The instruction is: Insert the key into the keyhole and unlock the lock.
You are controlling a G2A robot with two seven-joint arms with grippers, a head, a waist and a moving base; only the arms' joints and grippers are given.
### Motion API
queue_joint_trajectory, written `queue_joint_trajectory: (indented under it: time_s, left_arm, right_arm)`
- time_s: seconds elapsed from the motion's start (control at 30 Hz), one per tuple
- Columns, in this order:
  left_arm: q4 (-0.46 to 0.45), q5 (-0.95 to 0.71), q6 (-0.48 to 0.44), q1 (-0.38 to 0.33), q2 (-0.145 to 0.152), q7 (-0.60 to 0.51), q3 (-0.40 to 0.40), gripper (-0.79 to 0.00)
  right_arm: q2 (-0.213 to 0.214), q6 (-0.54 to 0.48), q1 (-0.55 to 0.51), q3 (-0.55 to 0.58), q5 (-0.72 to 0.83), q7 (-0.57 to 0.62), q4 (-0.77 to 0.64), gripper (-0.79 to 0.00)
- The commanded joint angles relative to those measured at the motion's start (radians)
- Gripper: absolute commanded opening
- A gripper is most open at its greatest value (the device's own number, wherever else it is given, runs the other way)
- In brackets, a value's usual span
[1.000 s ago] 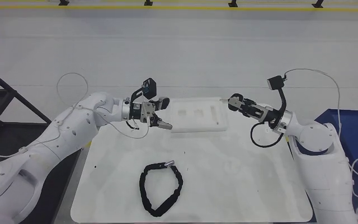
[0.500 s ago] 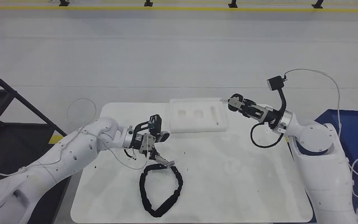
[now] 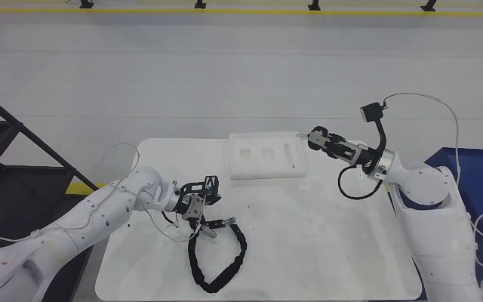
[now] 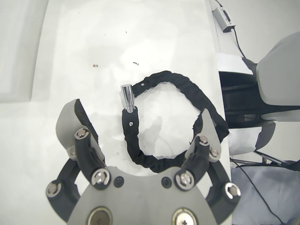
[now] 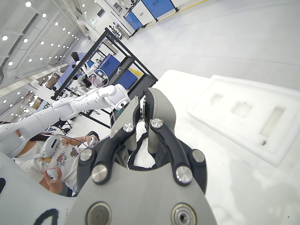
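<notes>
- Lock point(image 3: 217, 257) is a black fabric-sleeved chain loop. It lies flat on the white table point(image 3: 339, 249), towards the front edge and left of the middle.
- Its shiny metal cylinder point(image 4: 127, 98) joins the two chain ends and sits on the side of the loop facing the foam tray point(image 3: 268, 155).
- The left gripper point(image 3: 205, 224) is right over that end of the loop, with its fingers spread wide and nothing between them.
- From the left wrist cam, the left gripper point(image 4: 140, 108) straddles the chain. One finger point(image 4: 78, 115) is outside the loop, just beside the cylinder, and the other overlaps the far side of the loop.
- Honestly can't tell if either finger is actually touching the chain or the table.
- The right gripper point(image 3: 311, 137) is held up by the right end of the foam tray, well apart from the lock.
- Its fingers are pressed almost together on what looks like the key point(image 3: 302, 136), a thin metal bit poking out of the tip. In the right wrist view the piece itself is hard to make out.
</notes>
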Motion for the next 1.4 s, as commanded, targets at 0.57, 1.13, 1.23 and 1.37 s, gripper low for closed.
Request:
queue_joint_trajectory:
  time_s: [0.57,1.13,1.23,1.37]
  left_arm:
    - [0.001,0.049,0.063,0.042,-0.005,0.069,-0.021,0.000]
    - [0.160,0.579,0.134,0.147,-0.099,0.639,-0.032,0.000]
    - [0.197,0.637,0.155,0.148,-0.121,0.695,-0.027,0.000]
    - [0.248,0.681,0.160,0.147,-0.148,0.747,-0.025,0.000]
  right_arm:
    - [0.000,0.000,0.000,0.000,0.000,0.000,0.000,-0.785]
    - [0.000,0.000,0.000,0.000,0.000,0.000,0.000,-0.785]
    - [0.000,0.000,0.000,0.000,0.000,0.000,0.000,-0.785]
    - [0.000,0.000,0.000,0.000,0.000,0.000,0.000,-0.785]
